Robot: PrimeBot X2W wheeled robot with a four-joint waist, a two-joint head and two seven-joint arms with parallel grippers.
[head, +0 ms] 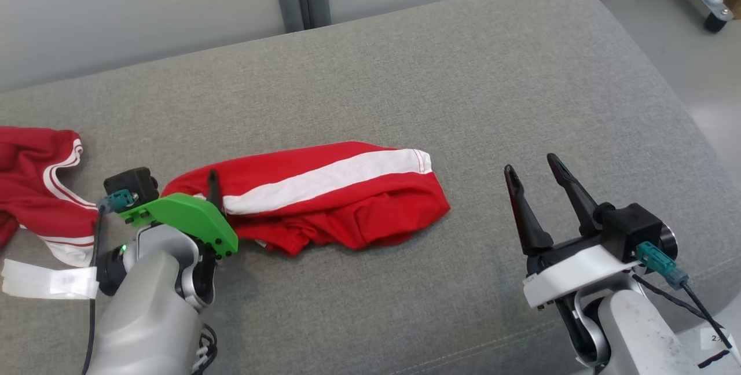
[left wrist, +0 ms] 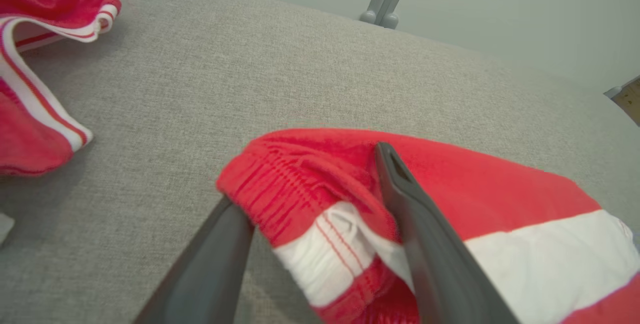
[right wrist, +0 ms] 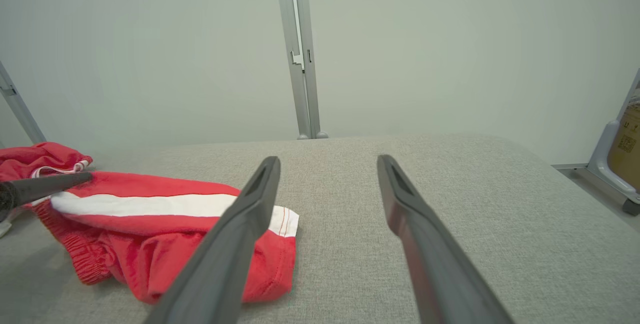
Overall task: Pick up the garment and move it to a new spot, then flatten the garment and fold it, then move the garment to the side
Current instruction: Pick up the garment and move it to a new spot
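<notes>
The red garment (head: 336, 195) with a white stripe lies bunched on the grey cushion (head: 463, 74), close to the centre of the head view. The left gripper (left wrist: 305, 176) is at 8 o'clock of that view, at the garment's end with the elastic waistband. Its fingers (left wrist: 425, 244) stand wide apart: the waistband sits between them, one finger lies over the red cloth and the other is just beside its edge, so the cloth is not pinched. The right gripper (head: 530, 164) is at 4 o'clock, well apart from the garment, its fingers spread with nothing between them. A second red garment (head: 35, 184) lies at 9 o'clock
</notes>
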